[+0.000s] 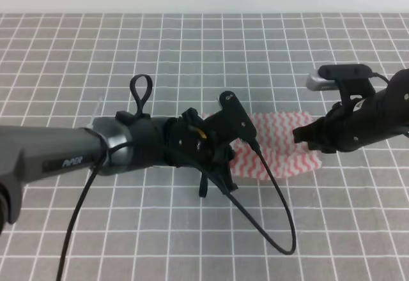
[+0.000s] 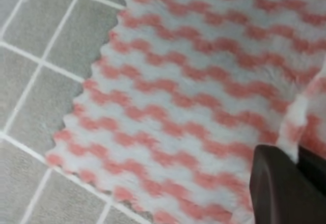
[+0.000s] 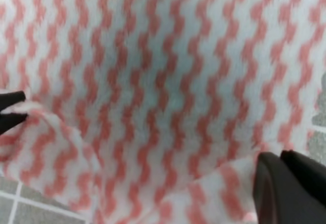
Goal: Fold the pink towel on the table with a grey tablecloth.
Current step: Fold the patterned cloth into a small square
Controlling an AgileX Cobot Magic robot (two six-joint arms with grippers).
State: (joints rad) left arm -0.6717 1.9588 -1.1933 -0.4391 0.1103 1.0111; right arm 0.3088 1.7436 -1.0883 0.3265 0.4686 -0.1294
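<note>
The pink towel point(image 1: 281, 142), with pink-and-white zigzag stripes, lies right of centre on the table with a grey tablecloth point(image 1: 192, 57). My left gripper point(image 1: 225, 165) reaches over the towel's left end. In the left wrist view the left gripper point(image 2: 298, 155) is shut on a raised fold of the towel point(image 2: 168, 96). My right gripper point(image 1: 300, 134) sits at the towel's right end. In the right wrist view the right gripper point(image 3: 282, 159) is open over the towel point(image 3: 153, 81). The left arm hides the towel's left part in the exterior view.
A black cable point(image 1: 281, 217) loops from the left arm over the cloth in front of the towel. White grid lines cover the grey cloth point(image 2: 35, 56) on every side. The table's far edge point(image 1: 204, 14) runs along the top.
</note>
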